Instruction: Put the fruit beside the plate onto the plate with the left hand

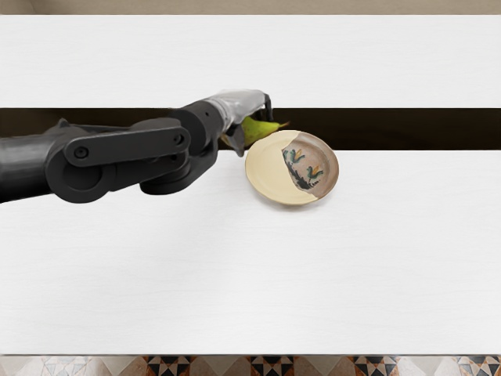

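Left robot hand (249, 115) grips fruit (260, 130) at far-left rim of plate (270, 185).

Lit brightly and evenly, from no clear direction. Nearly washed out across the white table (235, 266), with only a faint shadow under the plate (266, 178). Soft glint on the pale wrist shell of the left arm (117, 157). In focus throughout, undistorted at the edges.
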Robot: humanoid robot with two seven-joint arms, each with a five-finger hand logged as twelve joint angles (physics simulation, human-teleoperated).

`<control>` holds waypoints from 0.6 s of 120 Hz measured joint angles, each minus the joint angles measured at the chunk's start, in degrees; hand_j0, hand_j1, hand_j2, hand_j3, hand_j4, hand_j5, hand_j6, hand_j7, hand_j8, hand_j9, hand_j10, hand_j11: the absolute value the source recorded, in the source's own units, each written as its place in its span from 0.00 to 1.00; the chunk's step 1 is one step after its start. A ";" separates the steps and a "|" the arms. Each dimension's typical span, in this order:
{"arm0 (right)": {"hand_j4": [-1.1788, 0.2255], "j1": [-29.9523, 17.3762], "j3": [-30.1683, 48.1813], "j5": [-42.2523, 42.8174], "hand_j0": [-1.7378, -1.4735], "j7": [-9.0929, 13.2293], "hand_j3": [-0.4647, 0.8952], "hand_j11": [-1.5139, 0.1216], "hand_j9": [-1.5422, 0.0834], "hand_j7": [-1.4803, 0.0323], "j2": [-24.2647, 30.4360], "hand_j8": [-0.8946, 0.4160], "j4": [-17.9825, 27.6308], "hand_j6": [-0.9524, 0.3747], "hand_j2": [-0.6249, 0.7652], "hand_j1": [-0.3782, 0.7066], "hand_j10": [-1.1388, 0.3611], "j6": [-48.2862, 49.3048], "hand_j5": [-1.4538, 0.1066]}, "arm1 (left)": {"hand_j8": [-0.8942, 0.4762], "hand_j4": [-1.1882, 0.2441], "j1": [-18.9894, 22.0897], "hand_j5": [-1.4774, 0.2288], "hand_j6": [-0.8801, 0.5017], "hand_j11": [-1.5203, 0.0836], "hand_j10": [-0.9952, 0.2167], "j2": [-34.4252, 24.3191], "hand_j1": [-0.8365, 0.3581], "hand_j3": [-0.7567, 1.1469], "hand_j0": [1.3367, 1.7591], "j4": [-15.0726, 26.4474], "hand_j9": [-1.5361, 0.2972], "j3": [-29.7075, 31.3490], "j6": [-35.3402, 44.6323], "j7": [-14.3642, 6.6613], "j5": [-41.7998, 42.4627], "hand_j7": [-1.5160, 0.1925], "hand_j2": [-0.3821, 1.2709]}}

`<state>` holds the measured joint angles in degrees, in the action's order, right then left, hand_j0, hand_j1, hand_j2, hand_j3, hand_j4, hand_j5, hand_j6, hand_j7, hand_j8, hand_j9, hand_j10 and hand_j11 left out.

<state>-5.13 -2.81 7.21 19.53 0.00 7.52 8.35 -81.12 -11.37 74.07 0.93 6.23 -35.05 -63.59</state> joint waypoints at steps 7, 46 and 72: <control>0.84 -0.02 0.00 0.00 0.30 0.00 0.34 0.93 0.95 0.98 0.00 0.68 -0.01 0.72 0.45 0.03 0.76 0.00 0.93 | 0.41 0.63 0.00 0.34 0.44 0.42 0.47 0.80 0.51 0.40 0.75 -0.52 0.38 -0.38 0.02 0.00 -0.05 0.39 0.37; 0.84 -0.05 0.00 0.00 0.30 -0.01 0.34 0.93 0.95 0.98 0.00 0.68 0.01 0.72 0.45 0.03 0.76 0.00 0.93 | 0.41 0.63 0.46 0.34 0.44 0.41 0.47 9.10 0.54 0.40 0.74 -8.14 0.38 -0.67 0.03 -0.01 -0.61 0.39 0.30; 0.84 -0.05 0.00 0.00 0.30 -0.01 0.34 0.93 0.95 0.98 0.00 0.68 0.03 0.72 0.45 0.03 0.76 0.00 0.93 | 0.41 0.61 2.80 0.34 0.43 0.41 0.47 11.37 0.54 0.40 0.74 -12.45 0.38 -0.01 0.04 -0.01 -0.69 0.38 0.29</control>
<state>-5.18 -2.81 7.21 19.52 0.00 7.55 8.35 -78.32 0.00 61.61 0.91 6.27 -35.06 -64.28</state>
